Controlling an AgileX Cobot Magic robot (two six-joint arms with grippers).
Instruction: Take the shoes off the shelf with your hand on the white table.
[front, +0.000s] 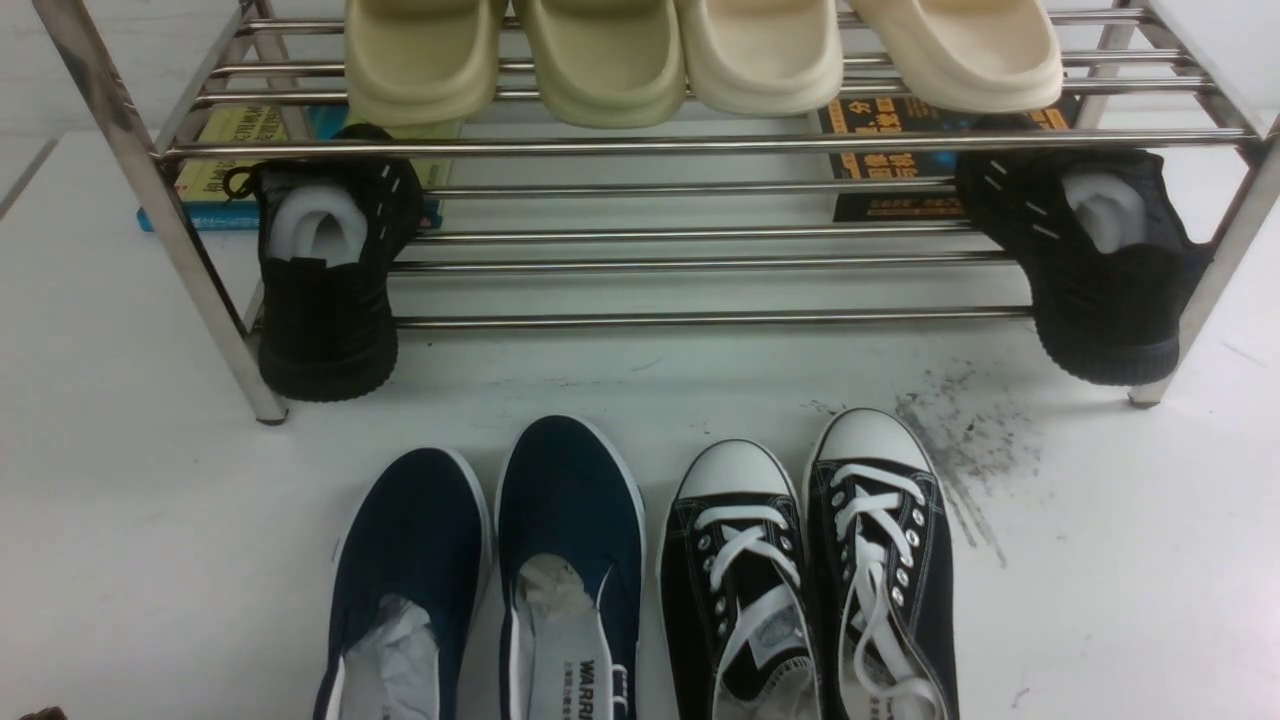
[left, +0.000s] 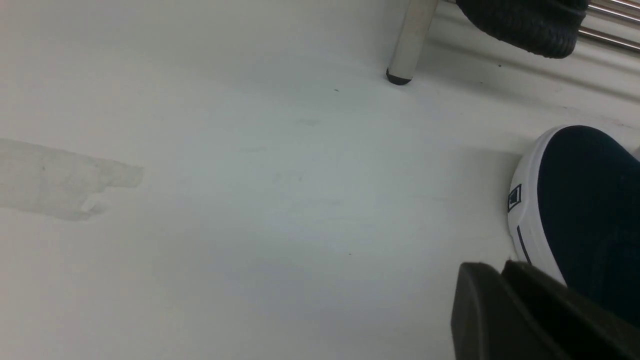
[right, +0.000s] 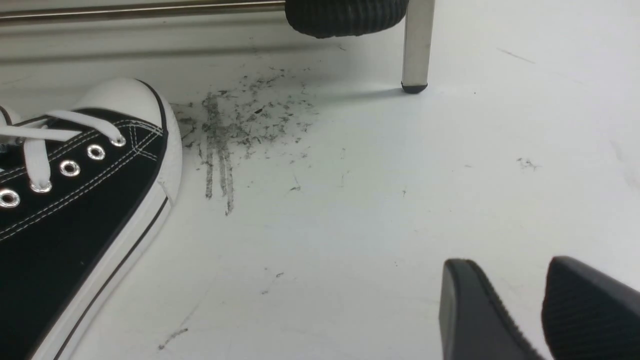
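The shoes, a navy slip-on pair (front: 410, 560) (front: 570, 520), stand side by side on the white table (front: 150, 520) in front of the shelf (front: 700, 145), toes toward it. Paper stuffing shows in both. In the left wrist view my left gripper (left: 492, 265) hangs low beside the white sole of one navy shoe (left: 585, 200), its fingertips together with nothing between them. My right gripper (right: 505, 262) is open over bare table, with table surface showing between its fingers. Neither gripper shows in the front view.
Black lace-up sneakers (front: 740, 580) (front: 880, 540) stand right of the navy pair. Black knit shoes (front: 330, 270) (front: 1100, 260) sit at both ends of the lower tier. Pale slippers (front: 600, 50) fill the top tier. Books (front: 230, 170) lie behind. Scuff marks (front: 960, 440) darken the table.
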